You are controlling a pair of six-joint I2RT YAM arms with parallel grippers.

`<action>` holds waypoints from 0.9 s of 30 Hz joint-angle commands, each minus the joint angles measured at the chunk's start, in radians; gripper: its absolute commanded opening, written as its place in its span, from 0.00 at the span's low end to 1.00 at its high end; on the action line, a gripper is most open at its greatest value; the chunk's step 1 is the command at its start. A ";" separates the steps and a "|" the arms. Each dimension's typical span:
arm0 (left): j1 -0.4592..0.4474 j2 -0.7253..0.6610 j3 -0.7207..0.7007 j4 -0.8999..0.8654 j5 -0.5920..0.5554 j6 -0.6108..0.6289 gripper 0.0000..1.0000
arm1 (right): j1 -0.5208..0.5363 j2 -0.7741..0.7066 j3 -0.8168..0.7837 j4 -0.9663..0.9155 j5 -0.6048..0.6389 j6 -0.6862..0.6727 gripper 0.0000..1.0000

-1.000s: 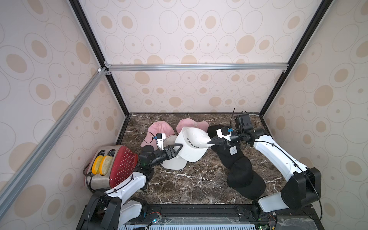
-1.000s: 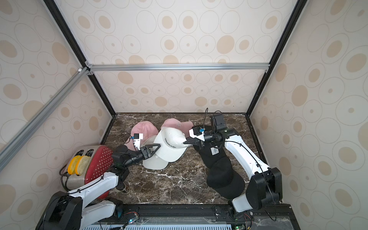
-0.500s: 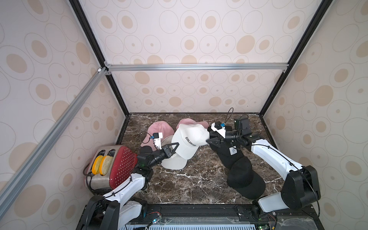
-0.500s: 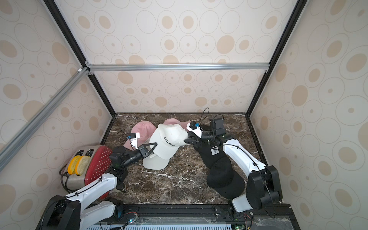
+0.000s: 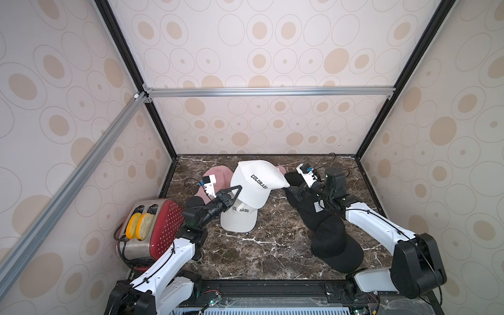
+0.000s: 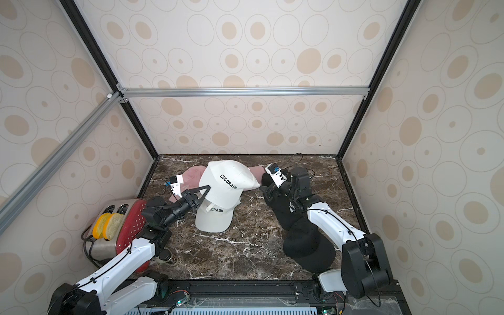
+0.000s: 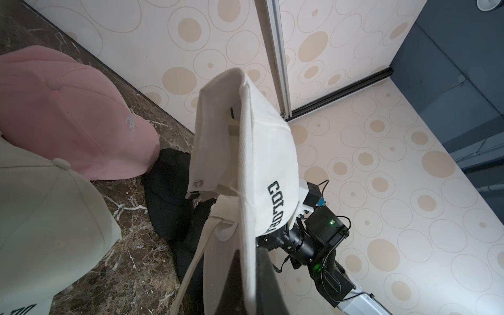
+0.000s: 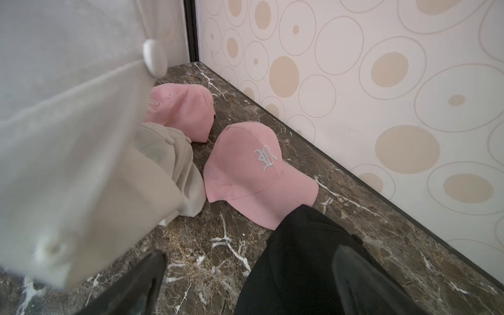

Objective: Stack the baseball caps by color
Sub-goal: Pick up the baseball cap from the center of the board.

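White cap [image 5: 259, 177] now off the right pincer [image 8: 248, 275] (jaws wide, empty) and in the tightly closed left pincer [image 5: 237, 189]

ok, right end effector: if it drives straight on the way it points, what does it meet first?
Probably the black cap just ahead of the open right end effector, then the pink cap with the logo behind it. Depth is unclear in the wrist view.

White arms [image 5: 376, 221], black joints [image 5: 414, 267]
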 commanded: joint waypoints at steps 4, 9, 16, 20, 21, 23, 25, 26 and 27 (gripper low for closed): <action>0.002 -0.006 -0.095 0.240 -0.121 -0.127 0.00 | 0.004 -0.008 0.054 0.007 -0.410 0.042 1.00; 0.002 -0.023 -0.089 0.216 -0.098 -0.069 0.00 | 0.005 0.114 0.298 -0.287 -0.483 0.169 1.00; 0.002 0.056 -0.091 0.377 -0.020 -0.066 0.00 | 0.014 0.253 0.486 -0.446 -0.544 0.300 1.00; 0.001 0.101 -0.087 0.425 0.010 -0.067 0.00 | 0.015 0.279 0.510 -0.432 -0.601 0.349 1.00; 0.002 0.112 -0.090 0.443 0.013 -0.068 0.00 | 0.018 0.282 0.510 -0.425 -0.605 0.355 1.00; 0.002 0.128 -0.083 0.450 0.031 -0.057 0.00 | 0.033 0.283 0.508 -0.450 -0.582 0.311 1.00; 0.002 0.143 -0.078 0.458 0.049 -0.047 0.00 | 0.045 0.292 0.515 -0.483 -0.580 0.279 1.00; 0.002 0.147 -0.080 0.466 0.049 -0.045 0.00 | 0.047 0.299 0.519 -0.483 -0.600 0.282 1.00; 0.002 0.151 -0.081 0.469 0.052 -0.040 0.00 | 0.049 0.307 0.520 -0.474 -0.624 0.295 1.00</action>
